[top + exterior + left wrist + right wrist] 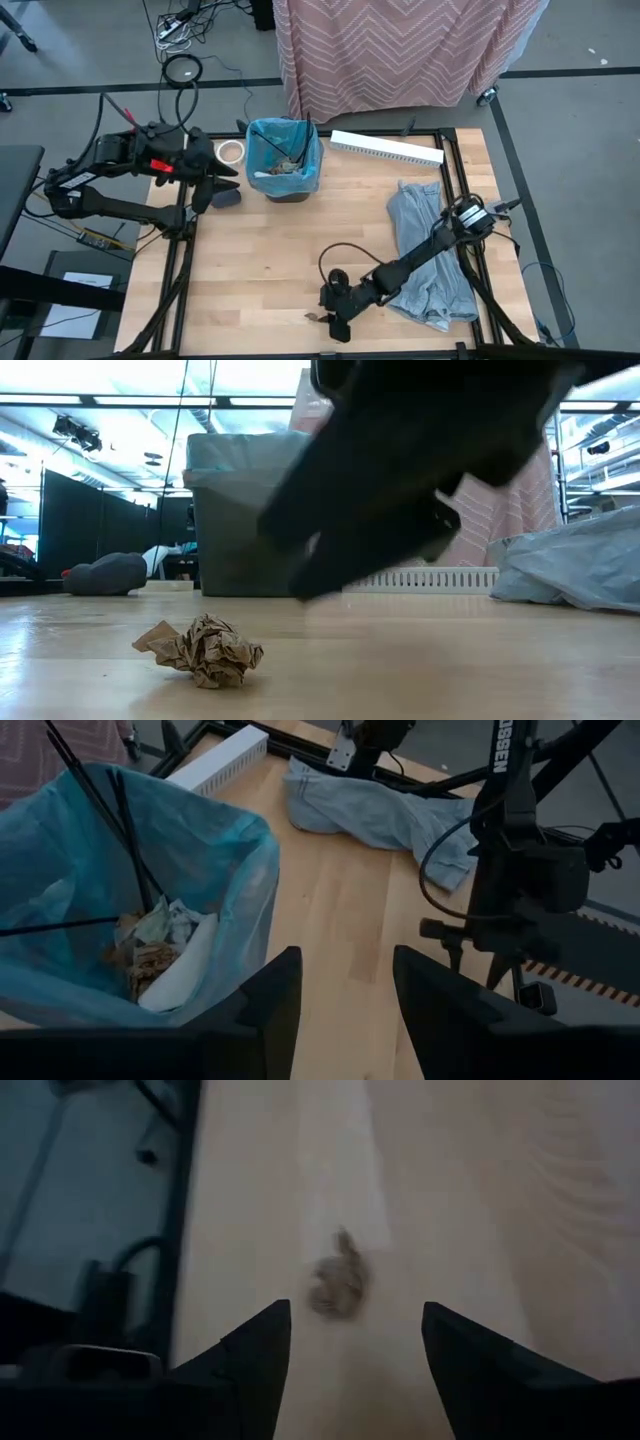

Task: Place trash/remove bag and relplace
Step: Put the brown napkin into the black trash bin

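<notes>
A grey bin [283, 160] lined with a blue bag [60, 850] stands at the table's far middle. It holds trash [160, 945]: crumpled paper, brown scraps and thin dark sticks. One brown crumpled lump [205, 650] lies on the wood near the front edge. My right gripper [355, 1335] hovers open just right of the lump [313, 318], fingers slanting down toward it, touching nothing. My left gripper [345, 1005] is open and empty, raised beside the bin's left side [218, 183].
A white tape ring [230, 152] and a dark grey-blue lump [228, 197] lie left of the bin. A long white box [385, 148] sits at the far right. A crumpled pale blue-grey sheet [430, 255] lies along the right side. Bare wood fills the middle.
</notes>
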`<act>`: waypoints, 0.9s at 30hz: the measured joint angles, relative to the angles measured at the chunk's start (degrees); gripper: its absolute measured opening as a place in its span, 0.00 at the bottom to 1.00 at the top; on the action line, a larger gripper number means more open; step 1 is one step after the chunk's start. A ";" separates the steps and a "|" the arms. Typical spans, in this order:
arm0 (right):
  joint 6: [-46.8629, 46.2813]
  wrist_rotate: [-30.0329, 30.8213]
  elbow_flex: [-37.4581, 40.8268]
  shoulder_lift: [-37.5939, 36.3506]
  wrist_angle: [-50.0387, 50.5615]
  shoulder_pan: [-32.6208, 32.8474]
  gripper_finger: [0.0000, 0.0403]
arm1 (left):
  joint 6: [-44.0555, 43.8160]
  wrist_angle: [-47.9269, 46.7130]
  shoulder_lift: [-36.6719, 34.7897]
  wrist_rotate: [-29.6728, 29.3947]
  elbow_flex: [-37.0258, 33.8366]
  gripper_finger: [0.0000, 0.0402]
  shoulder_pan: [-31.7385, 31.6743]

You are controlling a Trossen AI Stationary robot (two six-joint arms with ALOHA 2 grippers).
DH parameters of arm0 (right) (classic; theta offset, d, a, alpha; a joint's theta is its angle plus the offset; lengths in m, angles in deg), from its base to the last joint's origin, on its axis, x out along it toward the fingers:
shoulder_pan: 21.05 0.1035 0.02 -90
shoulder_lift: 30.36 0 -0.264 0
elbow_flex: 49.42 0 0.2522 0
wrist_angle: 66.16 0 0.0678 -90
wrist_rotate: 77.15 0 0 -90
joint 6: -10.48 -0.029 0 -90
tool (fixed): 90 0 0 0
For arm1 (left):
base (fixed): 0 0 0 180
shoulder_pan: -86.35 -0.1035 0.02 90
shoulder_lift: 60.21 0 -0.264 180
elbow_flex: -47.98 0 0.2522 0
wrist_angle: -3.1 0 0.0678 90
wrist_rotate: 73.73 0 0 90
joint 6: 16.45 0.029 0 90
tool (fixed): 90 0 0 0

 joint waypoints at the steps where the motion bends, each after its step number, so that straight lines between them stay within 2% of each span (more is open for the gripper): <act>1: 0.12 1.07 0.00 0.08 0.31 0.23 0.54 | 0.00 -0.09 0.02 -0.02 -0.02 0.41 0.00; 6: 4.35 6.58 -0.18 -0.07 -0.34 1.05 0.57 | 0.22 -0.49 0.02 -0.37 -0.04 0.41 0.00; 11: 7.85 5.88 -0.99 0.96 -0.38 1.28 0.57 | 0.23 -0.65 0.02 -0.45 -0.04 0.41 0.00; 17: 13.89 4.79 -7.61 5.88 -0.18 1.84 0.57 | 0.37 -2.11 -0.01 -0.86 -0.07 0.41 0.02; 24: 12.02 6.64 -13.57 11.22 5.28 0.85 0.56 | 0.48 -3.32 -0.01 -0.93 -0.09 0.41 0.02; 27: 11.40 6.68 -14.32 11.80 6.34 0.67 0.51 | 0.46 -3.68 -0.01 -0.95 -0.09 0.41 0.02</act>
